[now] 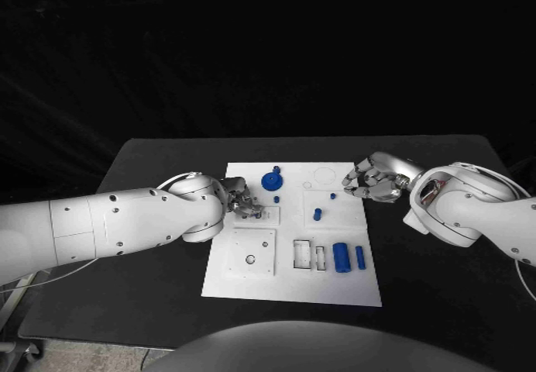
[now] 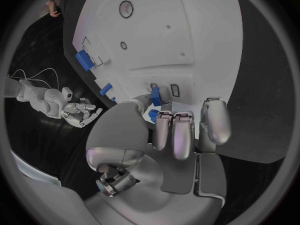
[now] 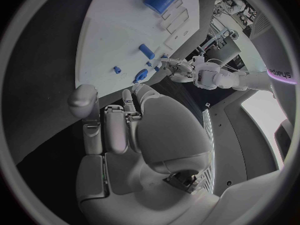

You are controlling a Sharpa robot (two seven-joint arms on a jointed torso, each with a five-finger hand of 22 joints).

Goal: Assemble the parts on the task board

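Note:
The white task board (image 1: 293, 280) lies in the middle of the black table. A blue wheel-shaped part (image 1: 272, 182) with a short post stands near its far left. My left hand (image 1: 242, 199) hovers at the board's left edge, fingers curled in. Another, small blue part shows at its fingertips; I cannot tell whether they touch. My right hand (image 1: 376, 177) hangs over the board's far right edge with fingers curled and nothing in them (image 3: 125, 130). Two small blue pegs (image 1: 317, 215) (image 1: 331, 195) stand mid-board. Two blue cylinders (image 1: 341, 257) (image 1: 361, 258) lie near the front right.
A raised white square plate (image 1: 252, 250) with a small hole sits at the board's front left. Rectangular slots (image 1: 304, 254) lie beside the cylinders. Black table (image 1: 447, 294) surrounds the board on all sides.

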